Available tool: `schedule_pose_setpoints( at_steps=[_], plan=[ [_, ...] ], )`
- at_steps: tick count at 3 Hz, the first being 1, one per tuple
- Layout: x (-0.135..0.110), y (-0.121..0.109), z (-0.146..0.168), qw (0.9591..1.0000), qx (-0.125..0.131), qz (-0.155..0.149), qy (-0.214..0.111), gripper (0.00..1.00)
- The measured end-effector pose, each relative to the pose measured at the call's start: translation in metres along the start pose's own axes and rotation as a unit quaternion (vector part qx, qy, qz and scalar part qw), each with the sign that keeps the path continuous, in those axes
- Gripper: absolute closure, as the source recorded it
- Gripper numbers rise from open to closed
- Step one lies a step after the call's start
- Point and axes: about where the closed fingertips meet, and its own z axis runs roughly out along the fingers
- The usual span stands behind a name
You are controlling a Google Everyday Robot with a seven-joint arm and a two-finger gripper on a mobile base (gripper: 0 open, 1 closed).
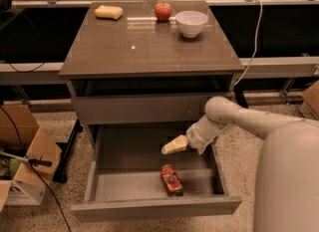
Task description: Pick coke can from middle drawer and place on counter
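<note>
The coke can [171, 180] lies on its side on the pale floor of the open middle drawer [154, 208], near the front, right of centre. My gripper [174, 146] hangs over the drawer, a little above and behind the can, pointing left, not touching it. The counter [149, 52] is the glossy dark top of the cabinet above.
On the counter's far edge sit a yellow sponge [108, 12], a red apple [163, 11] and a white bowl [191, 23]. The closed drawer front [139, 109] sits just above the open drawer. A cardboard box [22, 151] stands on the floor at left. A cable [254, 37] hangs at right.
</note>
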Motion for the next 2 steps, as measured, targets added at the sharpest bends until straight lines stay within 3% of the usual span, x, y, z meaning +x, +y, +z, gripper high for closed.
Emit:
schedule_pose_setpoints(
  at_steps=[1, 2],
  plan=[
    [-0.002, -0.013, 0.054, 0.998, -0.016, 0.056, 0.022, 0.0],
    [0.011, -0.012, 0.098, 0.9906, 0.011, 0.106, 0.086, 0.0]
  ],
)
